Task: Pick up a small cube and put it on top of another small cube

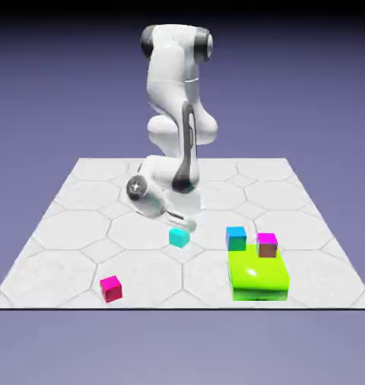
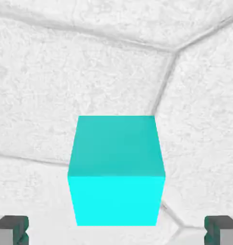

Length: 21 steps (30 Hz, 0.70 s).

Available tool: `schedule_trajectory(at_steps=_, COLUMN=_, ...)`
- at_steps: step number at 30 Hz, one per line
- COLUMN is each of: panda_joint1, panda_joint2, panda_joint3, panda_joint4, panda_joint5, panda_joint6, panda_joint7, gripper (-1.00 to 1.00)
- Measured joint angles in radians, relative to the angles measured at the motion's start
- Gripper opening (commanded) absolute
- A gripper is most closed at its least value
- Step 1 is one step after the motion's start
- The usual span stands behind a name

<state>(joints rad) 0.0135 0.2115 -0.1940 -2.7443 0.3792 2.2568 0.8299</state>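
Tabletop point(image 1: 152, 278): pale, stone-like slabs in irregular polygons, fine-grained surface, grey joints. In the hand view, 1 joint forks at upper right. The arm point(image 1: 170, 68) is smooth white with dark grey joint caps, descending from the top middle of the exterior view.

Turquoise cube point(image 2: 116, 167): plain, flat-faced, sharp-edged; located near the middle of the exterior view, just below the hand, and low centre in the hand view. 2 faces show there, 1 bright cyan and 1 duller.

Fingers point(image 2: 116, 232): spread wide, 1 tip at each lower corner of the hand view, pinching nothing. Gaps show on both sides of the turquoise cube; neither tip touches it.

Lime-green block point(image 1: 257, 272): glossy, rounded upper edges, lower right of the exterior view. At its far edge appear 2 cubes, 1 blue point(image 1: 236, 238) at left and 1 magenta-topped point(image 1: 266, 245) at right; contact with the block cannot be confirmed. 1 crimson cube point(image 1: 111, 289) sits at lower left, near the tabletop's front edge. Bare slab surrounds the turquoise cube and separates it from the other items.
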Motion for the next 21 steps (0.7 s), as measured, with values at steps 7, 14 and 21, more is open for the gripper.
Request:
schedule_trajectory(at_steps=7, panda_joint1=0.002, panda_joint2=-0.05, panda_joint3=-0.023, panda_joint4=0.014, panda_joint5=-0.038, panda_joint6=-0.059, panda_joint7=0.027, gripper=-1.0)
schedule_trajectory(at_steps=14, panda_joint1=-0.074, panda_joint2=-0.215, panda_joint3=0.134, panda_joint4=0.051, panda_joint5=0.118, panda_joint6=-0.137, panda_joint7=0.294, gripper=-1.0)
schedule_trajectory(at_steps=21, panda_joint1=-0.194, panda_joint2=-0.354, panda_joint3=0.38, panda_joint4=0.078, panda_joint5=0.383, panda_joint6=-0.149, panda_joint7=0.599, gripper=-1.0)
